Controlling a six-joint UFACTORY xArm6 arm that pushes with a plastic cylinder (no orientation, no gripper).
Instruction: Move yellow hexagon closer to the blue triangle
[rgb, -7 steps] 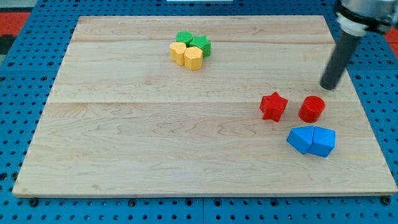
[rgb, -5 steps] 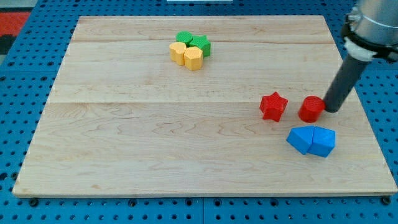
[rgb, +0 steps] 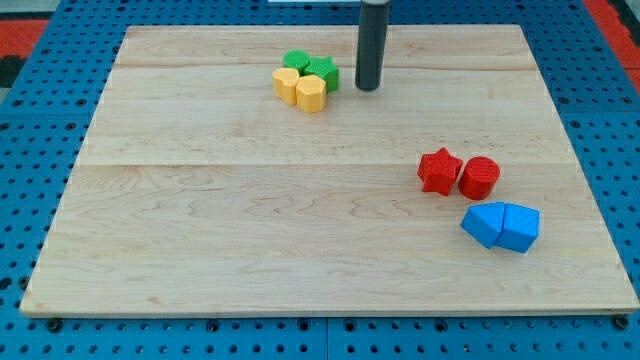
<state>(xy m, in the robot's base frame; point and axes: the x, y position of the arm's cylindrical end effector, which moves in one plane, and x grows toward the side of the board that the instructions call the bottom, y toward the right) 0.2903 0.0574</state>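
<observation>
Two yellow blocks sit touching at the view's upper middle. The right one (rgb: 311, 93) looks like the yellow hexagon; the shape of the left one (rgb: 287, 84) is unclear. A green star (rgb: 322, 70) and another green block (rgb: 296, 61) touch them from above. Two blue blocks lie joined at the view's lower right, one on the left (rgb: 483, 224) and one on the right (rgb: 519, 227). I cannot tell which of them is the triangle. My tip (rgb: 368, 88) rests just right of the green star and the yellow hexagon, apart from both.
A red star (rgb: 439, 170) and a red cylinder (rgb: 479, 177) sit side by side, touching, just above the blue pair. The wooden board (rgb: 200, 250) lies on a blue perforated table (rgb: 30, 150).
My tip pushed the red cylinder left against the red star. It then travelled from the view's right side to the upper middle, beside the green star.
</observation>
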